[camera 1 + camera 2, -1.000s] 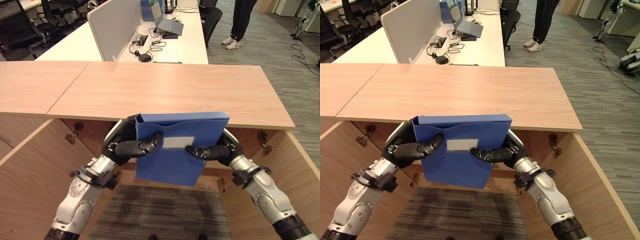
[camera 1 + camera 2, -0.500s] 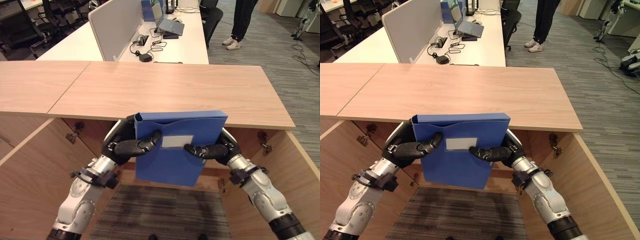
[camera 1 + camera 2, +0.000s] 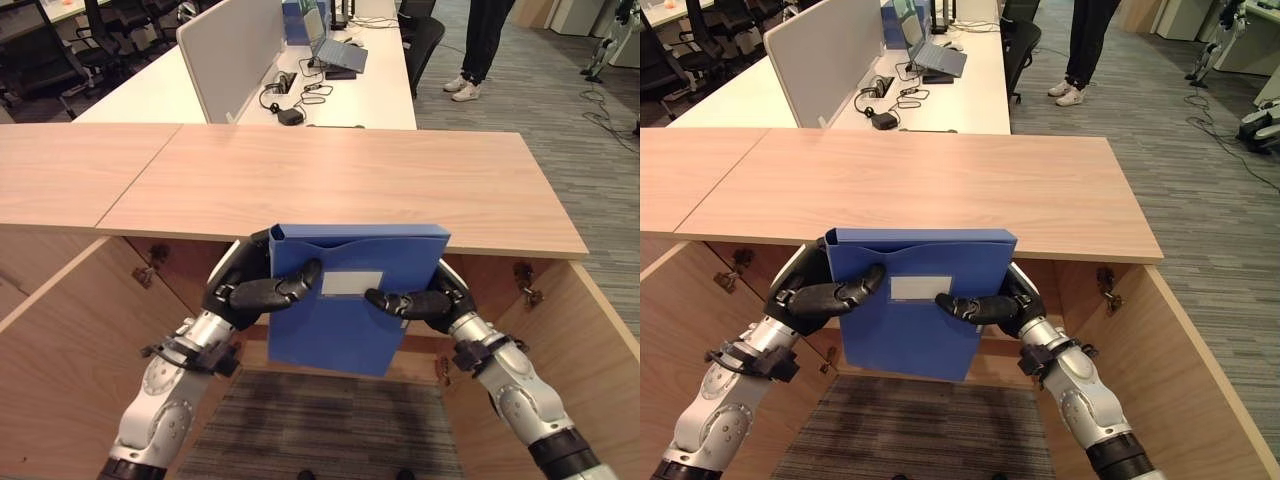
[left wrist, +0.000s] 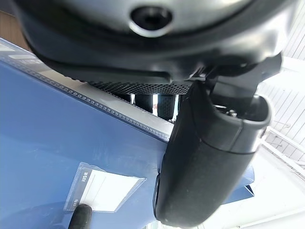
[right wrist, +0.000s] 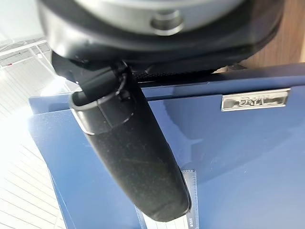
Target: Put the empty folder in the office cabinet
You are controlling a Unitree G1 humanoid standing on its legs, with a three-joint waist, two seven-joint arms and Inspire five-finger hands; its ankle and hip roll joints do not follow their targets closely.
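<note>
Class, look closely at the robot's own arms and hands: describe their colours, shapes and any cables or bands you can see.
Both arms are silver-grey with rounded, bulging segments and a black band near the elbow. Thin black cables loop round each wrist beside a dark clamp. The left hand and right hand are matt black, with thick rounded fingers. Up close, the thumbs look smooth and blunt-tipped.
</note>
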